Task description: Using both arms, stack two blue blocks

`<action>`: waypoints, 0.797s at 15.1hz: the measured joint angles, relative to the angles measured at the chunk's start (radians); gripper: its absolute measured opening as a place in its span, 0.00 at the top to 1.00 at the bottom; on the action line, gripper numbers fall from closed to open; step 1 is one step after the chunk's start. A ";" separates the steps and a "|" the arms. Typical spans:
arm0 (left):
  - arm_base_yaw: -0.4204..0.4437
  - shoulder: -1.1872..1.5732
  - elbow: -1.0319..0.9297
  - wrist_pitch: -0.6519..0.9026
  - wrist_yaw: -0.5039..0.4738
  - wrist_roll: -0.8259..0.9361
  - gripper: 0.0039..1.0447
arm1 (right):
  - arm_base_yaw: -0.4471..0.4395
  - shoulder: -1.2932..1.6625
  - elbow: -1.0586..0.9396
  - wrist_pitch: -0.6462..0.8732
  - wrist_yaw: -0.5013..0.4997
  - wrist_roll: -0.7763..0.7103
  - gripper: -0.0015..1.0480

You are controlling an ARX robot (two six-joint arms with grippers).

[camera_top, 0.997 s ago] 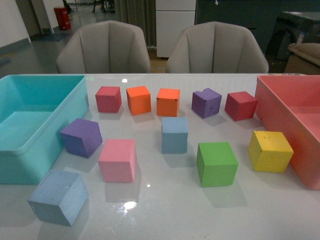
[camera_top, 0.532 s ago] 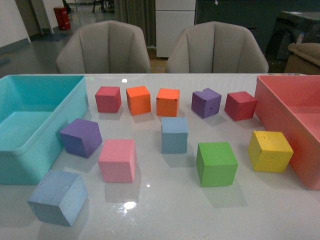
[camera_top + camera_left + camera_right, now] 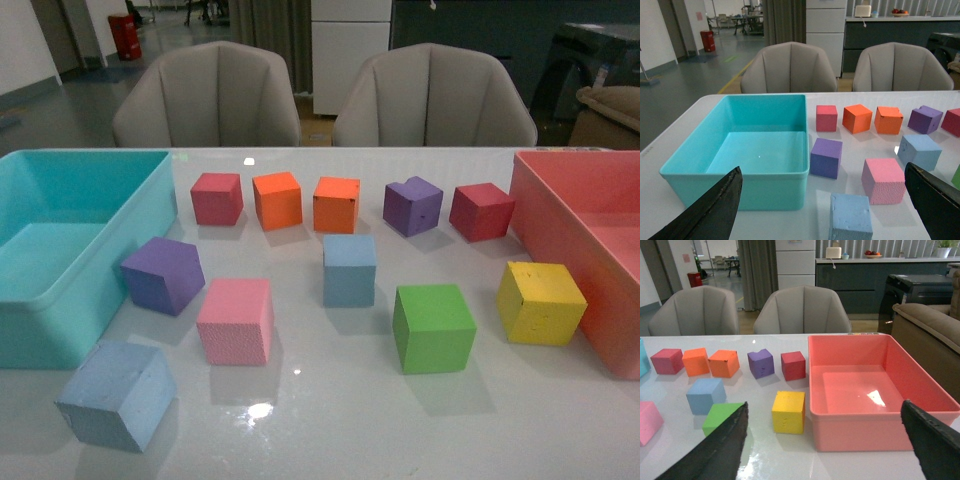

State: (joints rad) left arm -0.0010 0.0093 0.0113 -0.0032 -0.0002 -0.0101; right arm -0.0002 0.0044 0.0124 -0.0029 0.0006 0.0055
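Wide apart and gripping nothing at the left claw (image 3: 822,170), near blue block (image 3: 851,217) dead ahead between the jaws, front-left on the table (image 3: 340,420); same wide, empty spread at the right claw (image 3: 823,406), second blue block (image 3: 706,395) mid-table, inward of it; probably left for the near one

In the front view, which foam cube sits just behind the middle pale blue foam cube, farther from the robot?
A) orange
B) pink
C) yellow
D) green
A: the orange foam cube sits directly beyond the pale blue foam cube, farther from the robot.
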 joint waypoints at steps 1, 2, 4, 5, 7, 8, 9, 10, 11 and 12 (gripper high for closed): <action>-0.081 0.071 0.056 -0.160 -0.166 -0.019 0.06 | 0.000 0.000 0.000 0.000 0.002 0.001 0.06; -0.229 0.201 0.148 -0.236 -0.360 -0.029 0.06 | 0.000 0.000 0.000 0.000 -0.001 0.000 0.07; -0.428 0.247 0.255 -0.178 -0.589 -0.035 0.06 | 0.000 0.000 0.000 0.000 -0.001 0.000 0.06; -0.423 0.303 0.258 -0.116 -0.547 -0.034 0.06 | 0.000 0.000 0.000 0.000 -0.001 0.000 0.06; -0.294 0.555 0.257 0.108 -0.365 -0.008 0.06 | 0.000 0.000 0.000 0.000 -0.001 0.000 0.06; -0.217 0.738 0.283 0.226 -0.237 0.014 0.06 | 0.000 0.000 0.000 0.000 -0.001 0.000 0.06; -0.167 0.894 0.338 0.303 -0.149 0.013 0.06 | 0.000 0.000 0.000 0.000 -0.001 0.000 0.06; -0.140 1.062 0.403 0.349 -0.084 0.014 0.06 | 0.000 0.000 0.000 0.000 -0.001 0.000 0.06; -0.137 1.208 0.447 0.357 -0.028 0.016 0.06 | 0.000 0.000 0.000 0.000 -0.001 0.000 0.06; -0.132 1.344 0.478 0.354 -0.008 0.019 0.06 | 0.000 0.000 0.000 0.000 -0.001 0.000 0.06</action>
State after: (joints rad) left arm -0.1326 1.3537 0.4889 0.3504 -0.0082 0.0090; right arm -0.0002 0.0044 0.0124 -0.0029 -0.0002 0.0051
